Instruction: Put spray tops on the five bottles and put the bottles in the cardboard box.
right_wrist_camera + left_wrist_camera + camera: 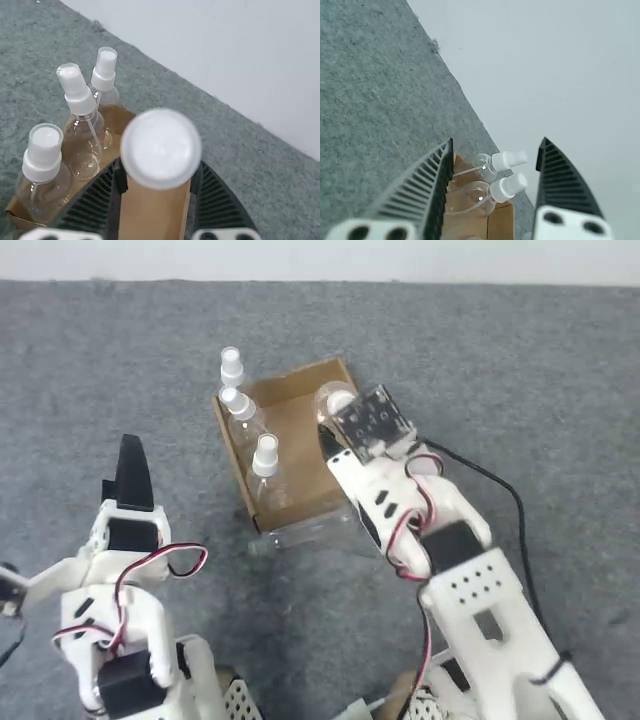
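Right claw [159,170] is clenched on a clear plastic bottle with white spray top [160,147], held at the right side of the brown cardboard box [300,420]. Three more clear spray-topped bottles [236,405] stand along the box's left wall. Left claw [497,141] is released and empty, above the grey table [520,360], left of the box.

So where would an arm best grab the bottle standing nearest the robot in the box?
By its white spray top or the neck just below, coming straight down. The bottle stands upright near a wall of the cardboard box, with a neighbouring bottle close behind. Its body is probably hard to reach, so the fingers should likely close across the row.
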You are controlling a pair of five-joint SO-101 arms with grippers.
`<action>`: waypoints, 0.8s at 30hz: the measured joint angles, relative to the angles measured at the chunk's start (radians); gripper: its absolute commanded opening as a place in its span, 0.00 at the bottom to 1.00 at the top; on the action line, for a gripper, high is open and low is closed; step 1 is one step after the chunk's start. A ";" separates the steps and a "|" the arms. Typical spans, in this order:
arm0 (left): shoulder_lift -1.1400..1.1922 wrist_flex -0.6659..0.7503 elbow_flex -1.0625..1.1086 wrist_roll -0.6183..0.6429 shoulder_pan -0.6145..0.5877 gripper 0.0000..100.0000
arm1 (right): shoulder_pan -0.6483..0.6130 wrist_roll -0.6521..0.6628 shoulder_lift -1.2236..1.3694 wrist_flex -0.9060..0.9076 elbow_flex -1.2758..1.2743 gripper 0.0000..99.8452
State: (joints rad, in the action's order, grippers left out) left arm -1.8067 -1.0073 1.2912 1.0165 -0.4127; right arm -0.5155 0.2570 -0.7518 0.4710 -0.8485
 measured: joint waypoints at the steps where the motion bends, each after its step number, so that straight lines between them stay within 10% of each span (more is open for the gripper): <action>1: 0.000 0.000 0.000 0.000 0.000 0.25 | -0.003 0.000 0.026 0.000 0.012 0.04; 24: 0.000 0.000 0.000 0.000 0.000 0.25 | -0.005 0.000 0.582 -0.101 0.315 0.04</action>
State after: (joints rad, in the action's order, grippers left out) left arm -1.8067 -1.0073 1.2912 1.0165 -0.4127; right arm -0.5201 0.2570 -0.1703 0.3698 -0.5340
